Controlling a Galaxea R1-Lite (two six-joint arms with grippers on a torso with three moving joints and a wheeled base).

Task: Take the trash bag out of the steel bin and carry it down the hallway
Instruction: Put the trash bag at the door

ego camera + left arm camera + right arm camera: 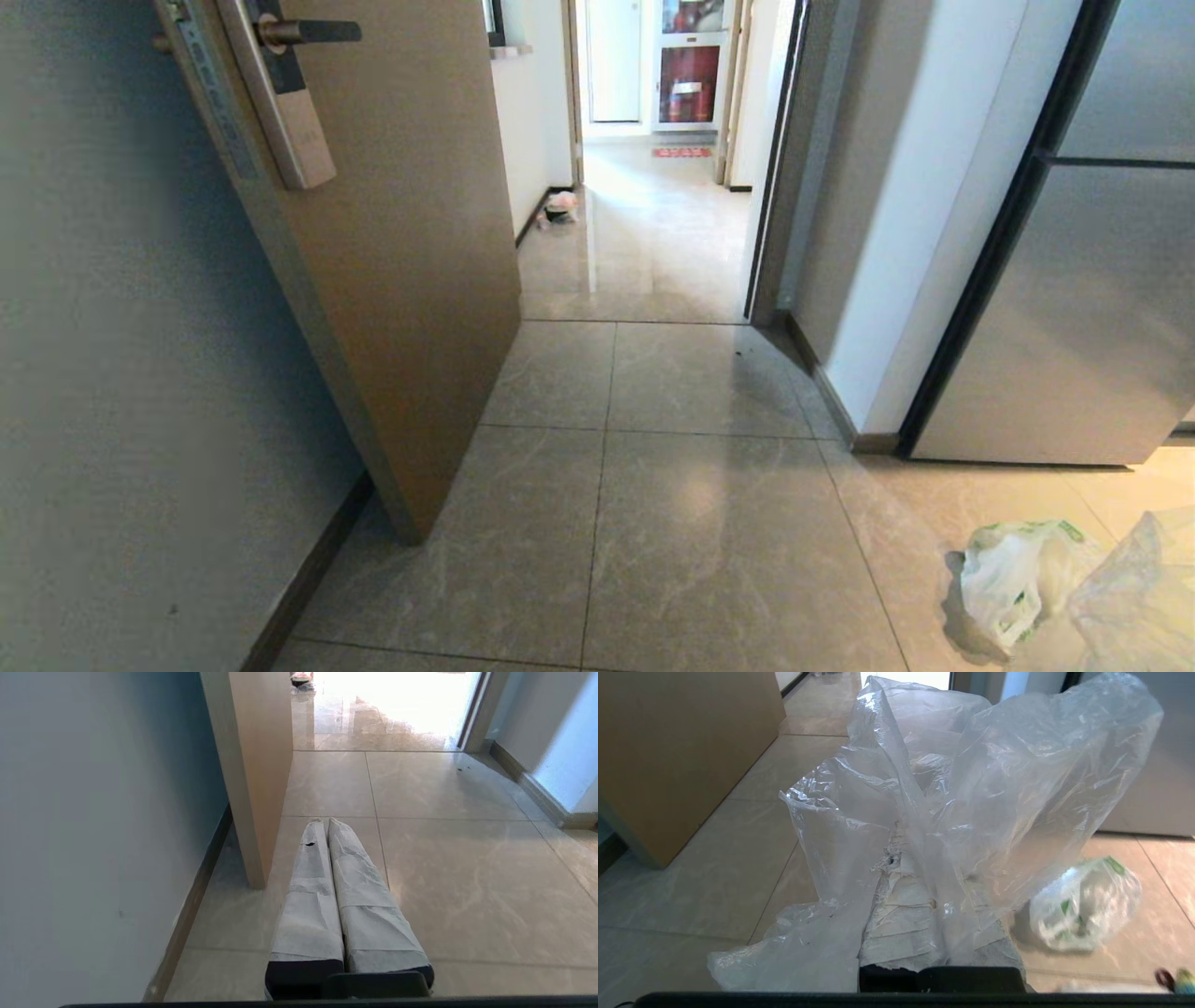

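Both grippers' fingers are closed: right gripper (pixel 896 858) pinching the trash bag (pixel 994 779), left gripper (pixel 324 823) empty.

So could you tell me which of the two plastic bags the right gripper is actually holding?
The trash bag, the clear, crinkly one draped over the right gripper. The white bag with green print lies on the floor tiles beside it.

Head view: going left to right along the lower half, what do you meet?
Grey wall → open wooden door → tiled floor → white shopping bag with green print → clear trash bag at the right edge.
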